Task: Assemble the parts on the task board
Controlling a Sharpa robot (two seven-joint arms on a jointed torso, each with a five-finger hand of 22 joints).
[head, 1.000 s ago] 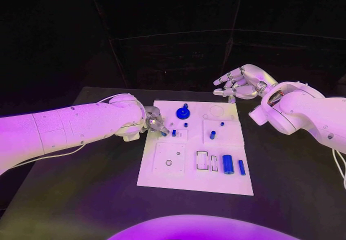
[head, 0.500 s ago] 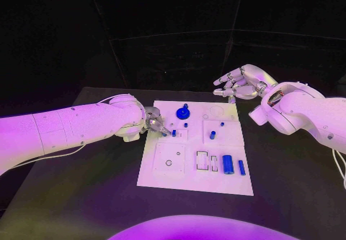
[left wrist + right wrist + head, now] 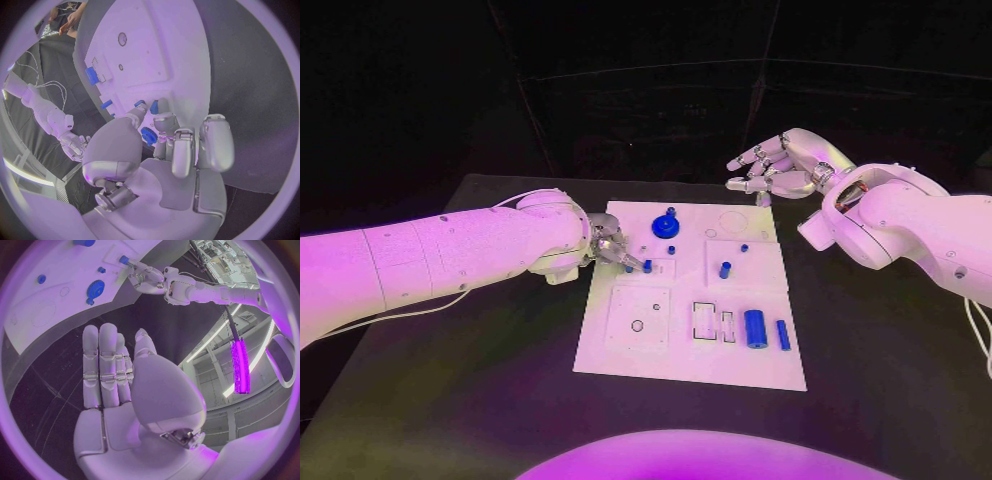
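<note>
A: Left hand [image 3: 607, 246], at the task board's [image 3: 678, 360] left edge: fingers drawn narrow, tips down beside a small blue peg [image 3: 646, 265] near the upper-left square recess. Contact with the peg: cannot tell from the head view. In the left wrist view, fingertips [image 3: 139, 111] close against blue pieces at the board's rim, the blue gear [image 3: 148, 135] just behind.

B: Right hand [image 3: 779, 168]: raised beyond the board's far right corner, fingers apart, palm bare, nothing held.

A: Step in hand, as judged: seating or fetching the small peg on the board's left side. Next move: a fine pinch, peg kept upright, a straight descent into its hole.

B: Outward from the left hand: blue gear [image 3: 666, 226] with a knob on top, round and toothed-looking, standing near the board's far edge. Short blue peg [image 3: 726, 269] upright in the right-hand square plate.

A: Nearer the front: thick blue cylinder [image 3: 756, 328] lying flat, slim blue bar [image 3: 783, 335] just beside it; rectangular slots to their left, open.

B: Materials: board matte white, flat, with shallow recesses and round holes; parts smooth, hard, plastic-looking. Table [image 3: 473, 400]: black, dull.

A: Task state, as judged: early, most parts unseated.
</note>
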